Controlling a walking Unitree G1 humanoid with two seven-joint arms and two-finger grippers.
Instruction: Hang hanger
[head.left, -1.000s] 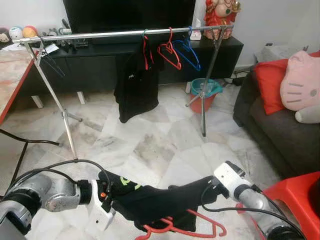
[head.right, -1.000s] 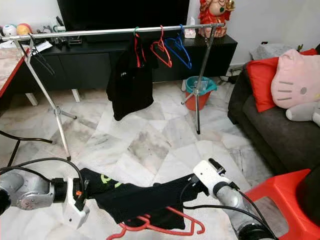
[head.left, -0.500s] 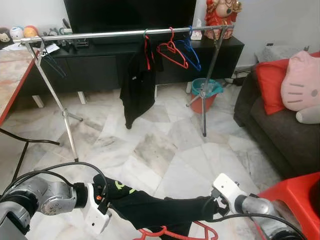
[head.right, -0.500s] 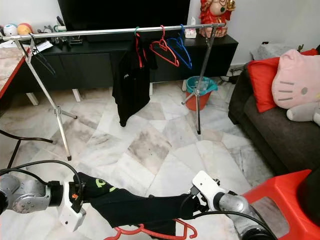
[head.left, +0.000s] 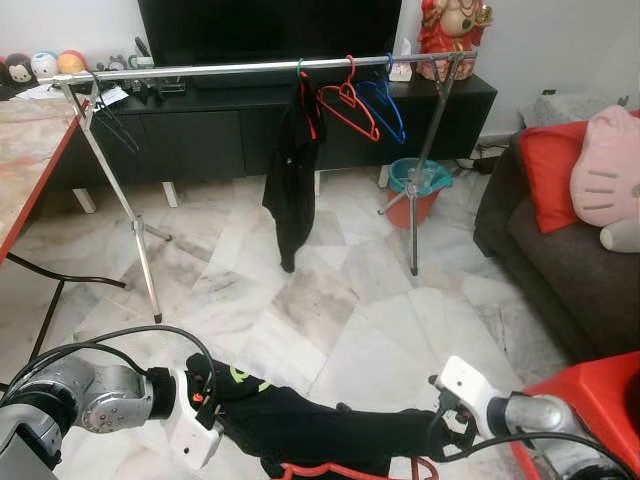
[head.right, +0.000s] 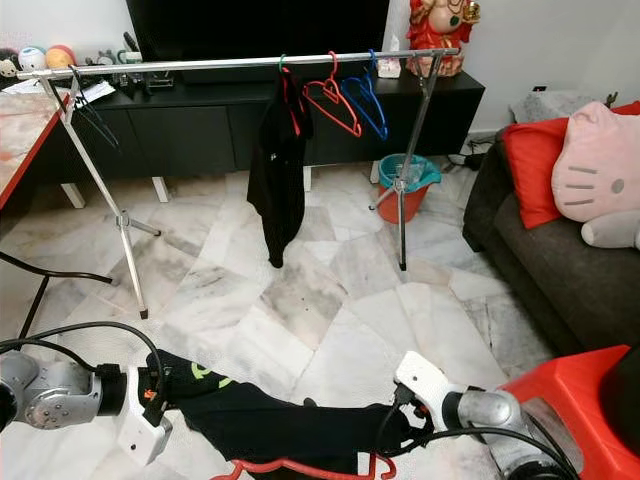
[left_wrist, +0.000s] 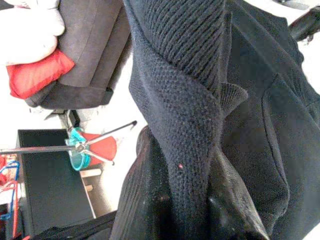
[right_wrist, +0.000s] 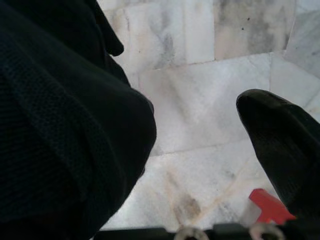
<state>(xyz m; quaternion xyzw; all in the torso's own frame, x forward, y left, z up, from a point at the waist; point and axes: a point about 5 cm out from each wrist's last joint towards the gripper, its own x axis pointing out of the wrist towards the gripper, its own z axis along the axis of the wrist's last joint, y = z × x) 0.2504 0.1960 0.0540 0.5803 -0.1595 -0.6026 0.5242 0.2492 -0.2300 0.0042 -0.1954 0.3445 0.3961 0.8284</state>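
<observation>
Low and near, my left end effector grips the black garment stretched between it and my open right end effector, on its red hanger.

The left arm is a chain of rounded, brushed-silver segments with a dark joint band near the wrist. A black cable loops above it and runs toward the wrist. A white rectangular housing sits at the wrist, with a small orange-red mark on the black part beside it. The right arm is silver as well, ending in a white block with black cables curling beneath. One finger of the right claw is glossy black and rounded.
</observation>
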